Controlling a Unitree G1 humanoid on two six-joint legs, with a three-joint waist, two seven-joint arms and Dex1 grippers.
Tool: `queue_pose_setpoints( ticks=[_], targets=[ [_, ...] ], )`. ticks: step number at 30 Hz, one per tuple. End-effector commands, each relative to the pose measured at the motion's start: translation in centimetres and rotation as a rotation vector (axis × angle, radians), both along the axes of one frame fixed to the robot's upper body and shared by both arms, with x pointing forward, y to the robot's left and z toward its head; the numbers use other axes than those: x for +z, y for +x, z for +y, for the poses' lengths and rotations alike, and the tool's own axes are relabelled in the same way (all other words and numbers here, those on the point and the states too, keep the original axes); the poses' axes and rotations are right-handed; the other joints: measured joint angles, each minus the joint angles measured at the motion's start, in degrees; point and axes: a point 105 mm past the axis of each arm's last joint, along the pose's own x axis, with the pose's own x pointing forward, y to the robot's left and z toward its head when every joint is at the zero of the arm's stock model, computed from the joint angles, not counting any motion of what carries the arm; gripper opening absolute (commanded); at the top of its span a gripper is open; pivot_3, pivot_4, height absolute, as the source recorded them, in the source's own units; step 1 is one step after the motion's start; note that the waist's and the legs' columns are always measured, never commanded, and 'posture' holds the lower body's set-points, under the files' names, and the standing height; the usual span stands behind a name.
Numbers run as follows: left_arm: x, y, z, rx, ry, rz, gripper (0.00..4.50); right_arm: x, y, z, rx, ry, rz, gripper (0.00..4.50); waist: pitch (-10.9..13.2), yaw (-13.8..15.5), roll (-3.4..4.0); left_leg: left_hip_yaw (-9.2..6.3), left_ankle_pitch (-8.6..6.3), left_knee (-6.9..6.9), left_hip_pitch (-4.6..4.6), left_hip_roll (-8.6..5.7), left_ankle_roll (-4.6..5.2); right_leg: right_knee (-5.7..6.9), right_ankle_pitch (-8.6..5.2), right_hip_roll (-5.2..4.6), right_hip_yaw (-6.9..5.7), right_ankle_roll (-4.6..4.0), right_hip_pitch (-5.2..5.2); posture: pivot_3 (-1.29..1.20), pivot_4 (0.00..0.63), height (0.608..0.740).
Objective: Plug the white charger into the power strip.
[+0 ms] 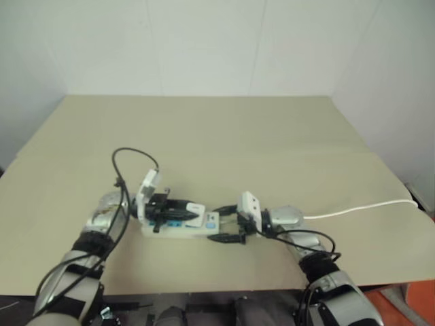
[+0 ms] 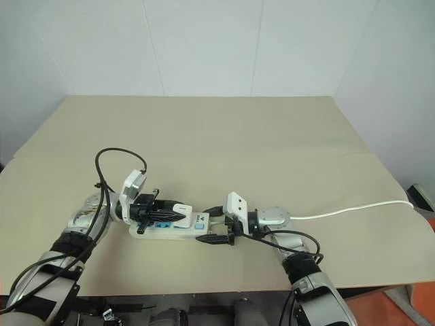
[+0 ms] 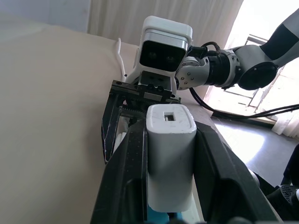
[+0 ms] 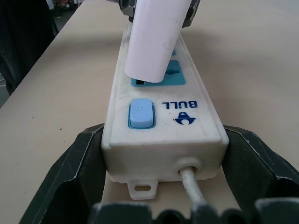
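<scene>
My left gripper (image 1: 192,210) is shut on the white charger (image 3: 170,154), a small white boxy plug held between its two black fingers. The charger (image 4: 152,42) leans over the power strip (image 4: 163,116), and its lower end meets the blue socket face nearest the blue switch (image 4: 141,113). The charger's prongs are hidden. The strip (image 1: 173,232) lies flat on the table near the front edge. My right gripper (image 1: 226,224) grips the strip's cord end, one black finger pressed against each side.
The strip's thin white cord (image 1: 360,207) runs right across the tan table (image 1: 238,136) to its right edge. A white wall stands behind the table. An orange object (image 1: 414,299) sits on the floor at the lower right.
</scene>
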Motion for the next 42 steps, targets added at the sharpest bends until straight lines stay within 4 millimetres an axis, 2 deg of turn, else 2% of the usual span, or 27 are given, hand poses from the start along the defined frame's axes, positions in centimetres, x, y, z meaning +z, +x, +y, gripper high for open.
queue_pose_setpoints(
  ticks=[1,7,16,29,35,42],
  targets=[
    [-0.4,0.1,0.1,0.013,0.009,-0.046,0.98,0.1,-0.4,0.2,0.03,-0.01,-0.006,3.41,0.0,0.1,0.0,0.0,0.0,0.0,0.02,0.0,0.0,0.0,0.0,0.0,0.0,0.0,0.02,0.0,0.15,0.74],
    [-0.1,0.0,0.3,0.043,-0.046,-0.162,0.98,0.1,-0.4,0.1,0.03,-0.012,-0.008,3.41,0.0,0.3,-0.01,0.0,0.0,0.0,0.05,-0.01,0.0,-0.03,-0.01,-0.01,0.0,0.02,0.08,0.0,0.15,0.74],
    [-1.2,-0.4,1.8,0.09,-0.036,-0.153,0.98,0.3,-0.6,0.1,0.046,-0.013,-0.003,3.41,-0.1,0.3,0.0,0.0,0.0,0.0,0.06,0.0,0.0,-0.04,-0.02,-0.01,0.01,0.03,0.09,0.0,0.15,0.74],
    [-2.8,-0.7,2.1,0.103,-0.001,-0.157,0.98,0.6,-1.0,0.0,0.061,-0.017,-0.001,3.41,-0.3,0.3,0.13,0.0,0.0,0.0,0.14,-0.01,0.0,-0.04,-0.14,-0.01,0.01,0.23,0.16,0.0,0.15,0.74],
    [-3.7,-0.9,2.3,0.127,-0.014,-0.131,0.98,0.5,-1.3,-0.3,0.06,-0.023,0.003,3.41,-0.3,0.4,0.23,0.0,-0.01,-0.01,0.28,0.0,0.03,-0.17,-0.22,-0.01,0.0,0.36,0.37,0.0,0.15,0.74],
    [-5.4,-1.2,2.9,0.161,0.004,-0.028,0.98,0.6,-1.3,0.0,0.064,-0.021,0.001,3.41,-0.8,0.4,0.77,0.02,-0.08,-0.09,0.82,0.0,0.11,-0.34,-0.3,-0.01,0.01,0.41,0.94,0.0,0.15,0.74]
  ],
)
